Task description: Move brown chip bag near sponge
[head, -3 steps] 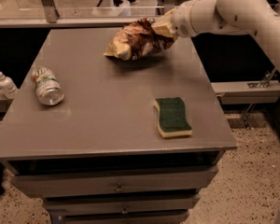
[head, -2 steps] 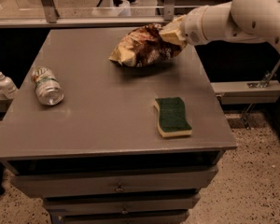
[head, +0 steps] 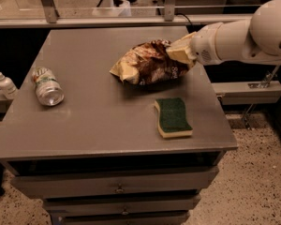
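The brown chip bag (head: 147,63) is a crumpled dark-brown and tan foil bag, held just above the grey table (head: 93,116) right of its middle. My gripper (head: 179,53) comes in from the right on a white arm and is shut on the bag's right end. The sponge (head: 172,117), dark green on top over pale yellow foam, lies flat near the table's front right. The bag is just behind the sponge, a short gap apart.
A silver can with a green label (head: 47,86) lies on its side at the table's left. A white pump bottle (head: 4,83) stands off the left edge. Drawers (head: 117,187) are under the tabletop. A railing runs along the back.
The gripper has carried the chip bag from the table's back toward the front, closer to the sponge. The sponge and can have not moved.
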Robot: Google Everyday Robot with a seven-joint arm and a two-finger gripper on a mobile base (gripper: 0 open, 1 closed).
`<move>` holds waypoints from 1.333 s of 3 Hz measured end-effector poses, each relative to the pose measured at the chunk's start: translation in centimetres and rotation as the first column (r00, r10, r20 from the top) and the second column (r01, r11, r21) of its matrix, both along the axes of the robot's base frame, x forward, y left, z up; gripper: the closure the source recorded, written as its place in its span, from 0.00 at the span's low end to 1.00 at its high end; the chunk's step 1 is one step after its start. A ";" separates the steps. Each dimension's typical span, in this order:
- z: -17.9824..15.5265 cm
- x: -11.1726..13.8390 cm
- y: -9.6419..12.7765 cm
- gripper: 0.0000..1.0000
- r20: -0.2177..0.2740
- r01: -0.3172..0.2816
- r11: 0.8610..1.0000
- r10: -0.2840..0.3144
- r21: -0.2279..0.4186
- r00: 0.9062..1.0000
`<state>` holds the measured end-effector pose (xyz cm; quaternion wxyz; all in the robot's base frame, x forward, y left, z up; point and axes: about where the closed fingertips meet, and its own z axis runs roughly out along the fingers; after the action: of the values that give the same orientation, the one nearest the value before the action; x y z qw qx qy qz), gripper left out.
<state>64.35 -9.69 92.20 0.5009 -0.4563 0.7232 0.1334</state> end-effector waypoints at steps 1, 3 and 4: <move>-0.8 -2.8 -1.4 1.00 -0.035 0.050 0.999 -0.050 0.002 0.998; -1.9 -5.8 -3.0 0.61 -0.083 0.123 0.992 -0.123 0.005 0.989; -2.0 -6.6 -3.3 0.37 -0.093 0.146 0.989 -0.144 0.013 0.985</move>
<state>57.77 -13.03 90.16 0.4799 -0.3910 0.7755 0.1245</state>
